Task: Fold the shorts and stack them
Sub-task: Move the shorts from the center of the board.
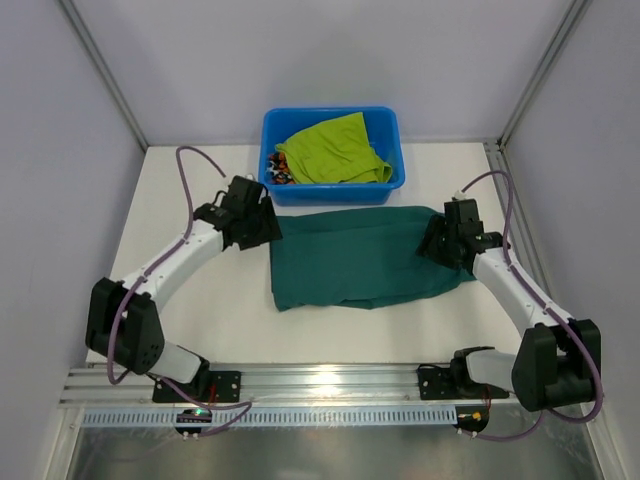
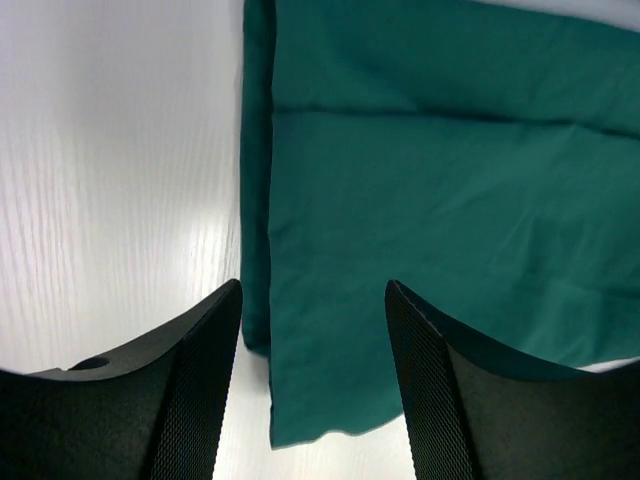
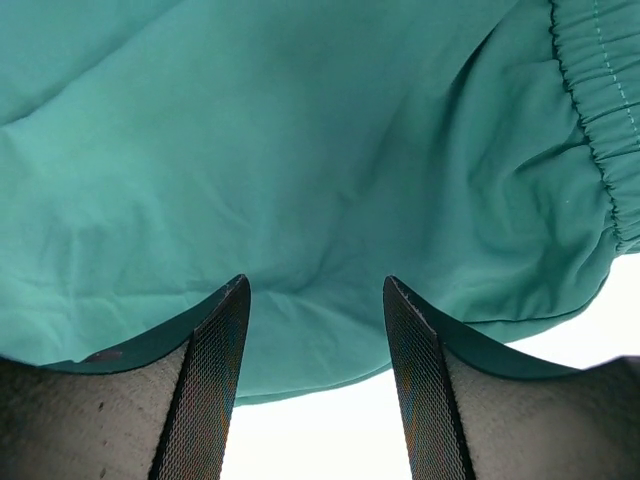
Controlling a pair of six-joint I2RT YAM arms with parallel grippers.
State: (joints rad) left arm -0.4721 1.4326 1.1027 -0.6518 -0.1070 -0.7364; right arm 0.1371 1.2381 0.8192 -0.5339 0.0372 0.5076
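Note:
The dark teal-green shorts [image 1: 365,255] lie folded flat on the white table, between the two arms. My left gripper [image 1: 262,228] hovers over their far left corner. In the left wrist view it [image 2: 313,290] is open, with the cloth's corner [image 2: 400,200] lying on the table below the gap. My right gripper [image 1: 445,245] stands at the shorts' right end. It [image 3: 315,285] is open too, above the teal cloth [image 3: 300,150], near the elastic waistband [image 3: 590,110]. The lime yellow-green shorts [image 1: 335,150] lie in the tub. A bit of the camouflage shorts [image 1: 278,172] peeks out beside them.
The blue plastic tub [image 1: 392,135] stands at the back of the table, just beyond the teal shorts. Grey walls with metal frame posts close in the table on three sides. An aluminium rail [image 1: 320,385] carries both arm bases at the near edge.

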